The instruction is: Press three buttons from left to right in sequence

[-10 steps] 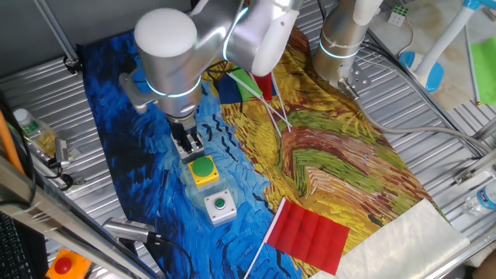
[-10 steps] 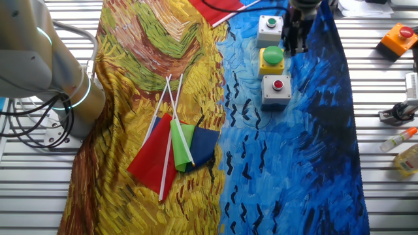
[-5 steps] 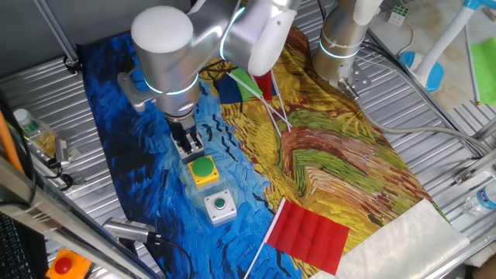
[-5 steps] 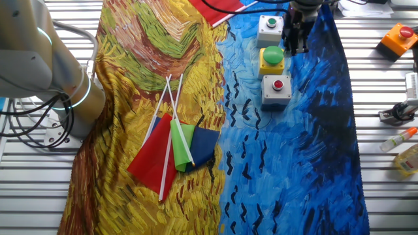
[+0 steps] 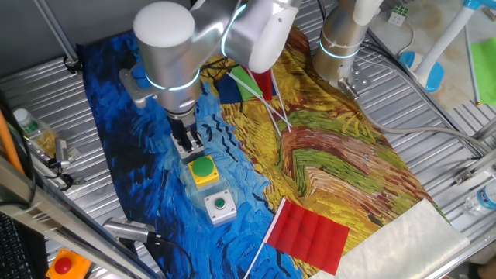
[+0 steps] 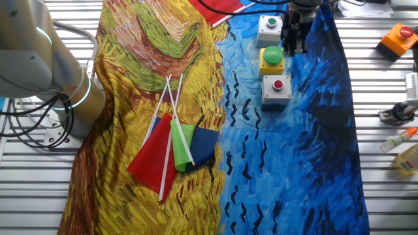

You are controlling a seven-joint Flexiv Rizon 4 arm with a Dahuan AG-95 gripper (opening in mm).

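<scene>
Three button boxes stand in a row on the painted cloth. The grey box with a small red button (image 6: 277, 89) is hidden behind the gripper in one fixed view. The yellow box with a large green button (image 5: 203, 170) (image 6: 272, 59) is in the middle. The grey box with a small green button (image 5: 220, 206) (image 6: 270, 27) is at the other end. My gripper (image 5: 186, 144) (image 6: 295, 40) points down close to the row, overlapping the red-button box in one view and beside the yellow box in the other. Its dark fingers show no readable gap.
A red flag (image 5: 308, 232) lies near the row's green-button end. A bundle of small flags (image 6: 175, 147) lies mid-cloth. An orange box with a red button (image 6: 398, 38) (image 5: 63, 265) sits off the cloth. Bottles (image 6: 406, 156) and the arm's base (image 5: 341, 46) stand at the table's edges.
The arm's upper joint has shifted slightly. The gripper stays almost where it was by the button row.
</scene>
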